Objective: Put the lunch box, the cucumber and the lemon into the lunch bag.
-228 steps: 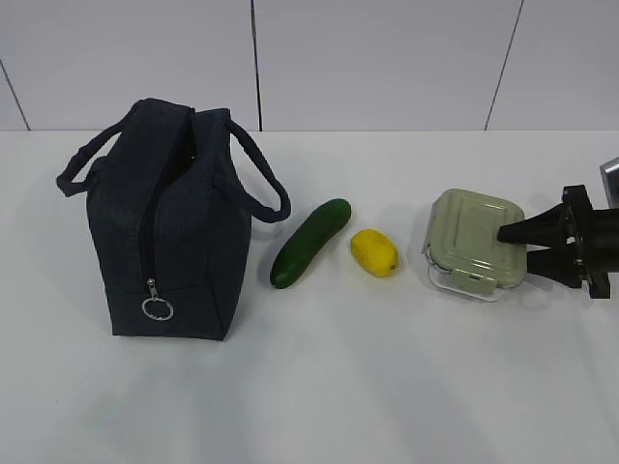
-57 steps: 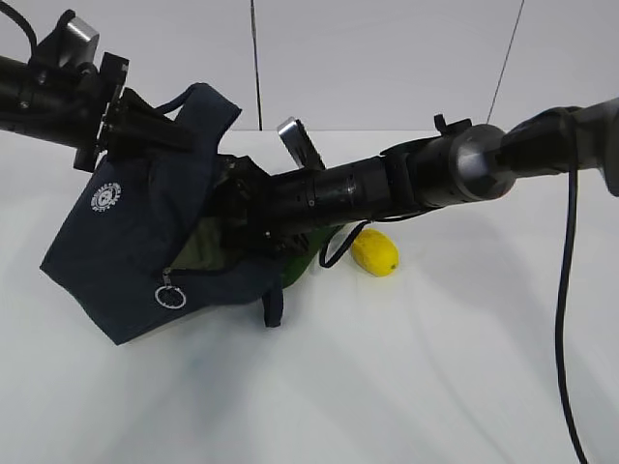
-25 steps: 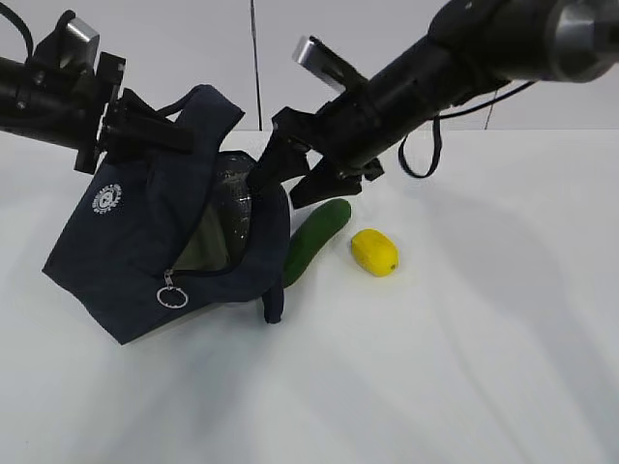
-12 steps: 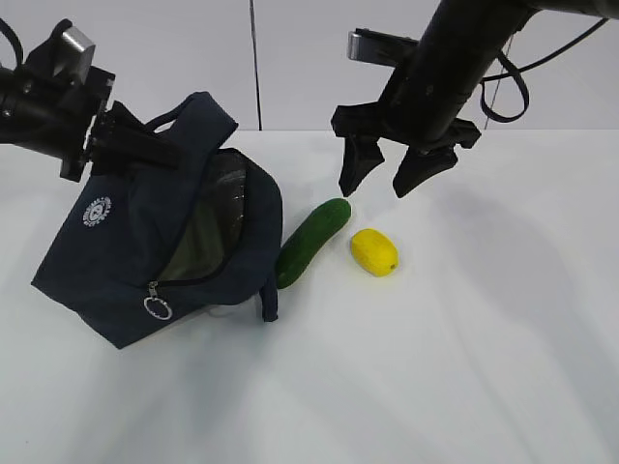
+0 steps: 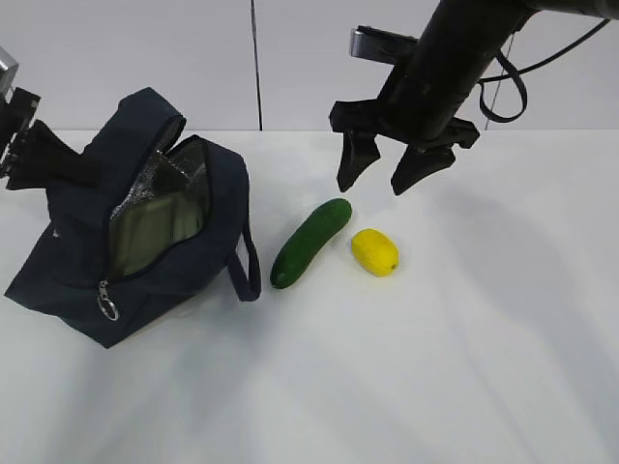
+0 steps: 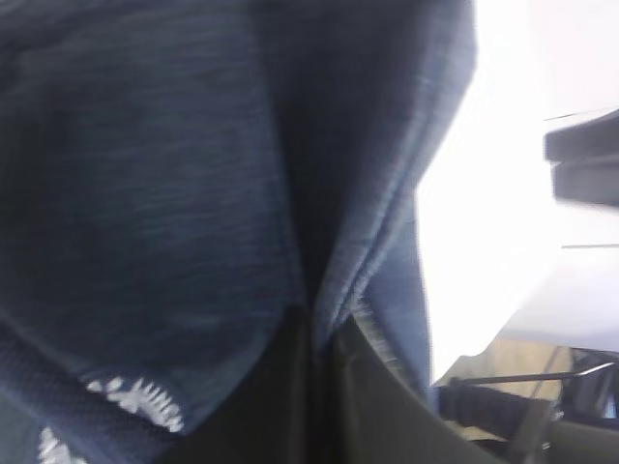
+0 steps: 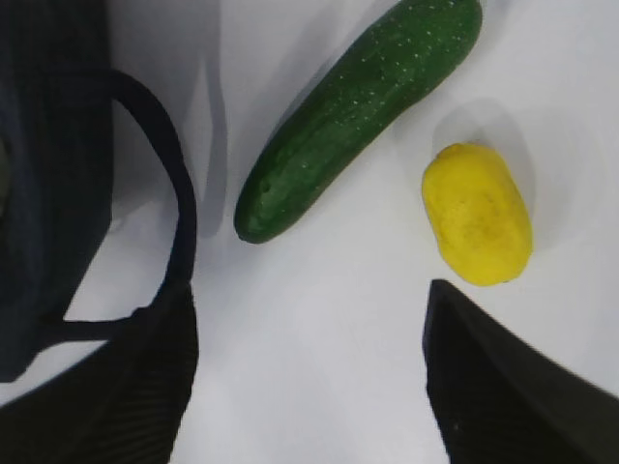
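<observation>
White tabletop (image 5: 435, 387) and pale panelled wall are recorded in the exterior view. A dark navy fabric lunch bag (image 5: 208, 242) is seen at the left, tilted with its unzipped mouth gaping toward the camera; a sage-green ribbed surface, judged to be the lid of the small square lunch box (image 5: 145, 227), is visible inside. The left gripper (image 5: 44, 159) is closed on the bag's fabric at the far left edge. The right gripper (image 5: 385, 179) hangs above the table with jaws spread wide, empty. A long dark green cucumber (image 5: 309, 242) lies just beside the bag's loop handle (image 5: 247, 275), and a small bright yellow lemon (image 5: 374, 251) lies near it, not touching.

In the left wrist view, mostly navy cloth (image 6: 193, 174) is shown close up, pinched in a fold; a white printed logo (image 6: 135, 396) is partly visible.

In the right wrist view, the cucumber (image 7: 353, 111) and lemon (image 7: 477, 215) are seen below the wide-set fingertips (image 7: 503, 387).

The step in hand is judged to be the cucumber pick. The jaws should be brought down across its middle, square to its length, clear of the handle.

Compared with half a second earlier, the bag has been lowered and shifted left, its mouth now opened wider; the right gripper is almost unmoved.
</observation>
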Robot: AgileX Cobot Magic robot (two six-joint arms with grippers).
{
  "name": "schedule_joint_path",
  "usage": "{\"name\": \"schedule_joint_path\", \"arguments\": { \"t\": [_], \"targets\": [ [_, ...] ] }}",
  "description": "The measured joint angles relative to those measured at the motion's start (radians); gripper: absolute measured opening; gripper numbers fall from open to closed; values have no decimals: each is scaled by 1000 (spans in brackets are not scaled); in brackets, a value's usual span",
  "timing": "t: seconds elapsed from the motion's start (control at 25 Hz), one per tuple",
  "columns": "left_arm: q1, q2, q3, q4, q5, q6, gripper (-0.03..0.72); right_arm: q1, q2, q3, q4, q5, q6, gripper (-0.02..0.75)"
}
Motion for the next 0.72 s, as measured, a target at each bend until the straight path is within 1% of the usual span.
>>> {"name": "schedule_joint_path", "arguments": {
  "t": [0.12, 0.32, 0.72],
  "targets": [
    [12, 0, 0, 32, 0, -4, -6, 3, 0, 0, 17, -45, 9, 540],
    [13, 0, 0, 37, 0, -7, -6, 34, 19, -2, 20, -115, 107, 540],
    [13, 0, 0, 40, 0, -8, -6, 76, 148, -24, -37, -169, 291, 540]
  ]
}}
